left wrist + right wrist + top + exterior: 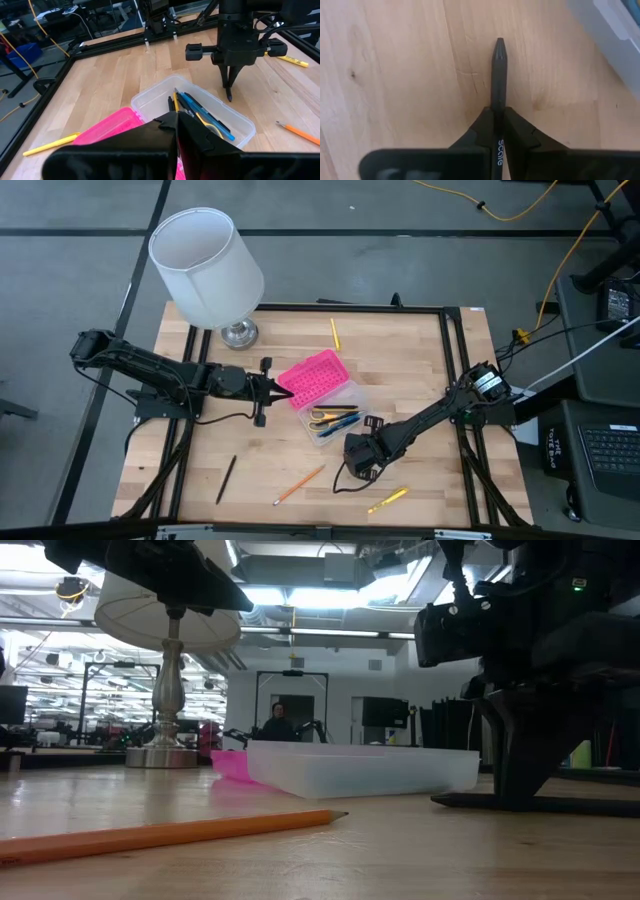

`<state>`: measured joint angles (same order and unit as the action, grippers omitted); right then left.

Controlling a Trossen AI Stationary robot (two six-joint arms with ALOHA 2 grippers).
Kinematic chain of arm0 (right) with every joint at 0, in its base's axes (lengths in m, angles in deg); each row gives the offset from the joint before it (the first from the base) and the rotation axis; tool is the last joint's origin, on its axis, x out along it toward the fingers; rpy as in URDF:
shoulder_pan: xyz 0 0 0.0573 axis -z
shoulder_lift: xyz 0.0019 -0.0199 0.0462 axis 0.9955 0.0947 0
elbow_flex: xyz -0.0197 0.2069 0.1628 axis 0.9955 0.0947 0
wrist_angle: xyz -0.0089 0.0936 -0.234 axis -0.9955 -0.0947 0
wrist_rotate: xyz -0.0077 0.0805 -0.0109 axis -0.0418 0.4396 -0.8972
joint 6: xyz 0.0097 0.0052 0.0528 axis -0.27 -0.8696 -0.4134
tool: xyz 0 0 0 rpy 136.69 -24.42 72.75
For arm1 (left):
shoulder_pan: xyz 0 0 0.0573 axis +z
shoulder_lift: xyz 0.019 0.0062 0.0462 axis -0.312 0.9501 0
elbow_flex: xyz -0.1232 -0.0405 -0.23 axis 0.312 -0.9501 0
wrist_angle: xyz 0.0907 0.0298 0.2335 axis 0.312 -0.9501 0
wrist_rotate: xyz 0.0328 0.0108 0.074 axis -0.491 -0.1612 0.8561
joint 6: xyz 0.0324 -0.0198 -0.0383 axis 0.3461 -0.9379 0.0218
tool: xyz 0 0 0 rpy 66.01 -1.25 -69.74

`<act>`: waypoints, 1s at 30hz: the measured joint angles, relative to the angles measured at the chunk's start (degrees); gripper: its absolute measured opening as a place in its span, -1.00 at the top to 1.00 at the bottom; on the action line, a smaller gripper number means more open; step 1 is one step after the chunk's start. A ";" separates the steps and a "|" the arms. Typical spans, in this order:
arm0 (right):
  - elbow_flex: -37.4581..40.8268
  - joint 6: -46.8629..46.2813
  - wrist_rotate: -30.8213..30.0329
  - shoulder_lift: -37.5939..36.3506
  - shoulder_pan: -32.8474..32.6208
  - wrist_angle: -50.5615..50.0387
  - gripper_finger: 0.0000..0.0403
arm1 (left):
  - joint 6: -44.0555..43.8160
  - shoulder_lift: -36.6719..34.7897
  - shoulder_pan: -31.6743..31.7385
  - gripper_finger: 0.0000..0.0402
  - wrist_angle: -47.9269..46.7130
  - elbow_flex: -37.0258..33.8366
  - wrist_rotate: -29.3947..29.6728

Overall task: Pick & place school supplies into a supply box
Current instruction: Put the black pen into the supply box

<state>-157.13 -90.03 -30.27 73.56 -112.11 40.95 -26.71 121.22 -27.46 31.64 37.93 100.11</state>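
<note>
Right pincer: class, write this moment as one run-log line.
right pincer: shut on black pen, above table | left pincer: shut, empty | supply box: open, pens inside

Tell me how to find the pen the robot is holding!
Find the clear supply box with its pink lid in the table's middle. Just beside it hangs the right gripper, shut on a black pen. Other loose pens and pencils lie flat on the wood; this one is pinched between dark fingers.

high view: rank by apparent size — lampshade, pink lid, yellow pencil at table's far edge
1. White lampshade, by far the largest, though it stands taller and so nearer the camera.
2. Pink lid of the supply box.
3. Yellow pencil, a thin sliver.
</note>
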 joint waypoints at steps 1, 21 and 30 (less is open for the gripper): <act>0.00 0.44 0.58 -0.24 0.01 0.02 0.88 | 0.00 0.00 0.00 0.97 0.00 0.00 0.00; 2.89 10.26 -9.67 -13.34 -2.82 -1.07 0.88 | 0.04 0.00 0.00 0.97 0.10 -0.02 -0.17; 16.05 10.17 -9.77 -22.19 -3.40 13.51 0.88 | 0.04 0.00 0.02 0.97 0.07 -0.02 -0.18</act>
<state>-141.08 -79.85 -40.04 51.38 -115.51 54.46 -26.67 121.22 -27.44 31.71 37.91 99.94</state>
